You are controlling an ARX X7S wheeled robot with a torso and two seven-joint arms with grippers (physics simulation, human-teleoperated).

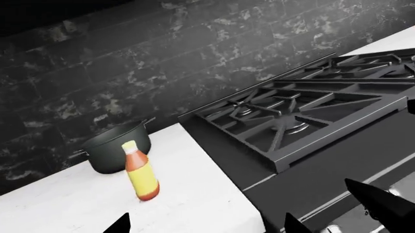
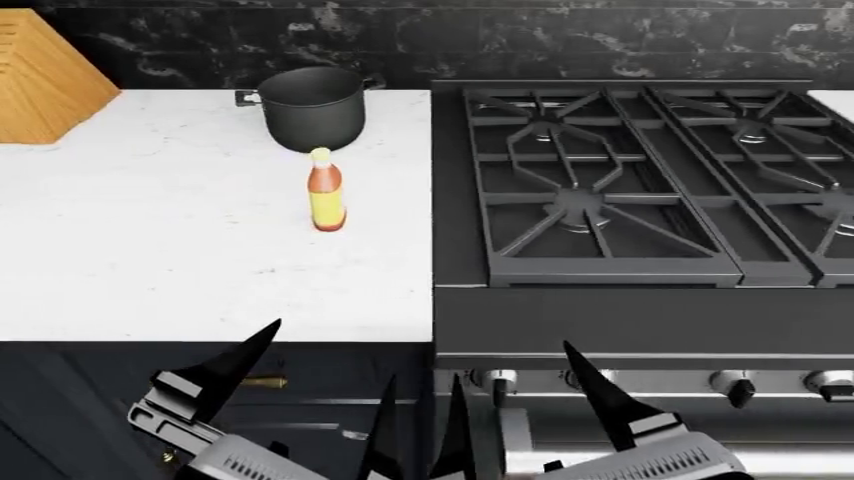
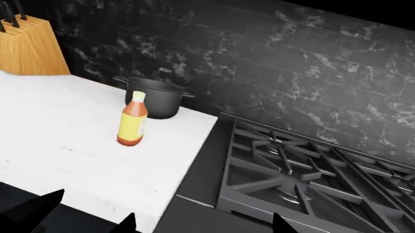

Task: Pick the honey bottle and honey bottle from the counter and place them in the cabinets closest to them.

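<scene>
One honey bottle (image 2: 326, 190) (image 1: 141, 172) (image 3: 132, 120) stands upright on the white counter (image 2: 160, 250), just in front of the black pot. It has an amber body, an orange neck and a pale cap. My left gripper (image 2: 334, 352) (image 1: 206, 223) hangs open and empty off the counter's front edge, well short of the bottle. My right gripper (image 2: 513, 362) (image 3: 203, 224) is open and empty beside it, in front of the stove. A dark cabinet front (image 2: 314, 400) with a brass handle sits under the counter.
The black pot (image 2: 314, 107) stands against the dark tile wall behind the bottle. A wooden knife block (image 2: 40, 80) is at the counter's far left. A black gas stove (image 2: 627, 180) with raised grates adjoins the counter on the right, with knobs (image 2: 727, 384) on its front.
</scene>
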